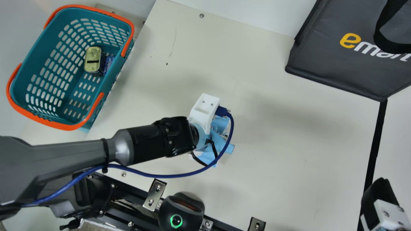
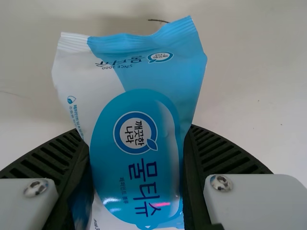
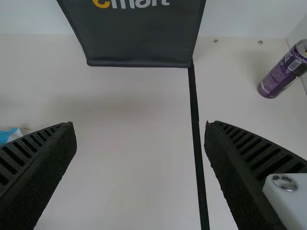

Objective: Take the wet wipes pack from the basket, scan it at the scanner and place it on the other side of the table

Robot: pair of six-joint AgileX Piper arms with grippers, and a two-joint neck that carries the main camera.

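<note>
Your left gripper (image 2: 135, 132) has its two ribbed fingers closed in on the sides of the wet wipes pack (image 2: 156, 72), which in the main view sits under the wrist near the middle of the frame, over the table (image 1: 289, 144). The scanner (image 1: 183, 210) is at the bottom of that frame, left of centre, with a green ring lit, so the step in hand looks to be the scan. Bring the pack down the frame towards it at an easy pace, and stop just short so you don't knock the housing. The left wrist view shows you the front label, and I can't make out a barcode on it; it is probably on the back or near a seam, so be ready to turn the wrist and offer the other face. The pack is soft: squeeze enough to hold it, but not so much that the film creases across the code. Mind the blue cable (image 1: 189, 175) looping below the wrist as you rotate. Your right gripper (image 3: 140, 125), at the lower right of the main view, has its fingers apart with nothing between them; leave it out of the way. Once scanned, the pack probably belongs past the black strip (image 1: 374, 150) at the frame's right, set down flat.
</note>
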